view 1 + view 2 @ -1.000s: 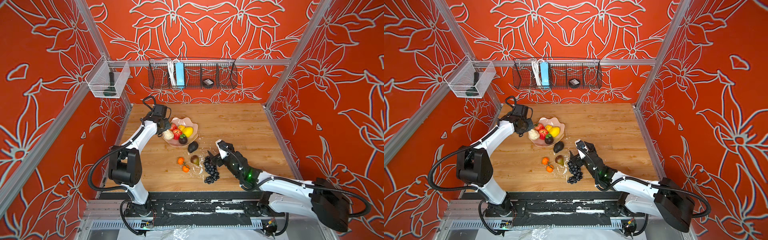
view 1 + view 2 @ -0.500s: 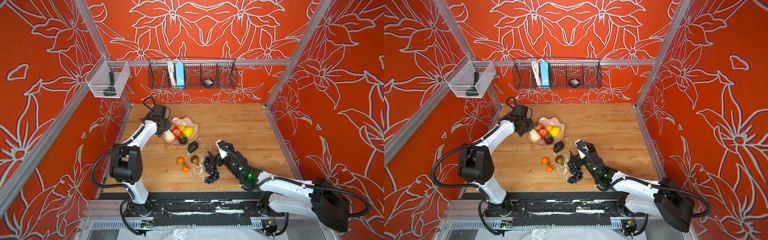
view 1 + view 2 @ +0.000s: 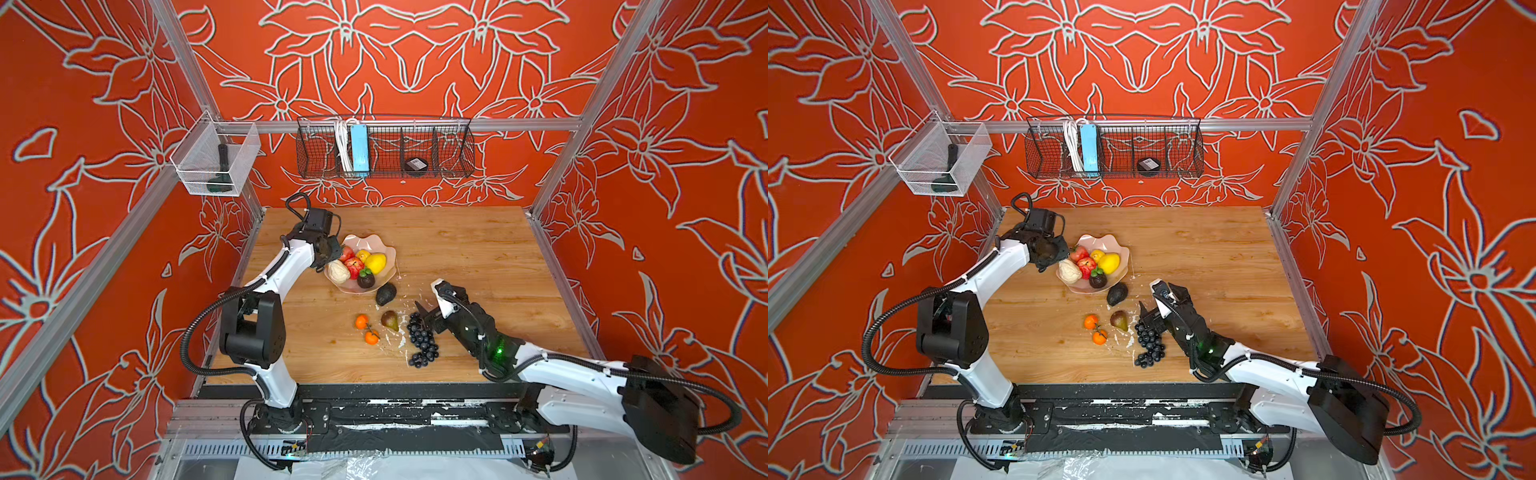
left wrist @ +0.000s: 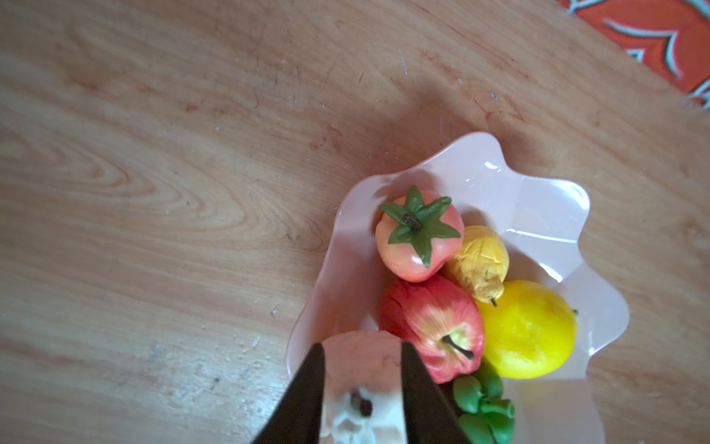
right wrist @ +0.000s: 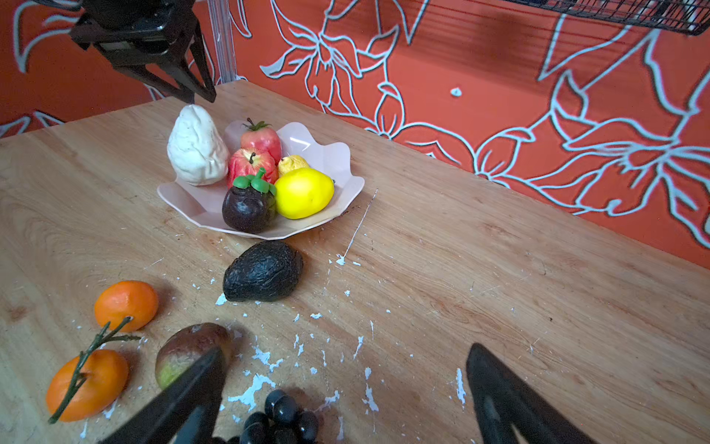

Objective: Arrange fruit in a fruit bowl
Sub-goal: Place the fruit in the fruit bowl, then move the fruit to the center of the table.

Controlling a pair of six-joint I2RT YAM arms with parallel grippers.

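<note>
The pale pink fruit bowl (image 3: pixel 388 249) (image 5: pixel 338 153) holds a lemon (image 3: pixel 375 263), an apple (image 4: pixel 434 326), a red tomato-like fruit (image 4: pixel 418 234) and a dark mangosteen (image 5: pixel 248 207). The cream lumpy piece (image 5: pixel 196 146) stands upright at the bowl's left edge. My left gripper (image 3: pixel 330 259) (image 4: pixel 363 346) hovers open just over its top, fingers either side. On the table lie the avocado (image 3: pixel 385 294), two oranges (image 3: pixel 362 321), a brown-green pear-shaped fruit (image 5: pixel 192 348) and the grape bunch (image 3: pixel 422 345). My right gripper (image 3: pixel 424 318) (image 5: pixel 345 351) stands open low at the bunch's far end.
A black wire basket (image 3: pixel 384 145) hangs on the back rail and a clear mesh box (image 3: pixel 214 160) on the left rail. Orange walls close in the wooden table (image 3: pixel 478 249) on three sides. White flecks dot the wood around the grapes.
My left gripper's jaws have parted from the cream lumpy piece, which stays standing in the bowl. The right arm has not moved.
</note>
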